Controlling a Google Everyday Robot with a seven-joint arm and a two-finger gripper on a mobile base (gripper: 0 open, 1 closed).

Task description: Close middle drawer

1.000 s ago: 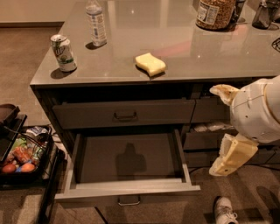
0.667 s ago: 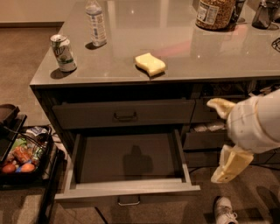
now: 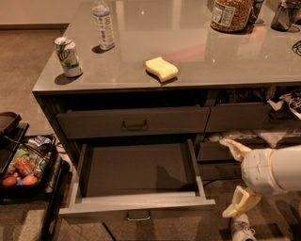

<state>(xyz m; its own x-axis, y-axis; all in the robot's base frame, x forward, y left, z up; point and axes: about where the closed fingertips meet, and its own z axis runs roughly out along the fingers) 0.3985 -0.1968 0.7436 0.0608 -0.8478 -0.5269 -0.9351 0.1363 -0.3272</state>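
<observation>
The middle drawer [image 3: 136, 172] is pulled far out of the cabinet. Its dark inner floor is bare, its side rims are paler grey, and its metal pull handle [image 3: 138, 216] shows at the bottom front edge. My gripper [image 3: 225, 178] is just right of the drawer's front right corner, at about rim height and not touching it. Its two cream fingers [image 3: 237, 203] are spread wide apart with nothing between them. My white arm enters from the right edge.
The drawer above [image 3: 134, 123] sits nearly shut under the grey countertop [image 3: 197, 66]. On the counter are a soda can [image 3: 68, 57], a water bottle [image 3: 103, 24], a yellow sponge [image 3: 161, 68] and a snack jar [image 3: 231, 14]. A black bin of food items [image 3: 23, 164] stands at the left, a white shoe [image 3: 242, 228] on the floor.
My gripper has moved down and a little left, closer to the open drawer's right front corner. The drawer has not moved.
</observation>
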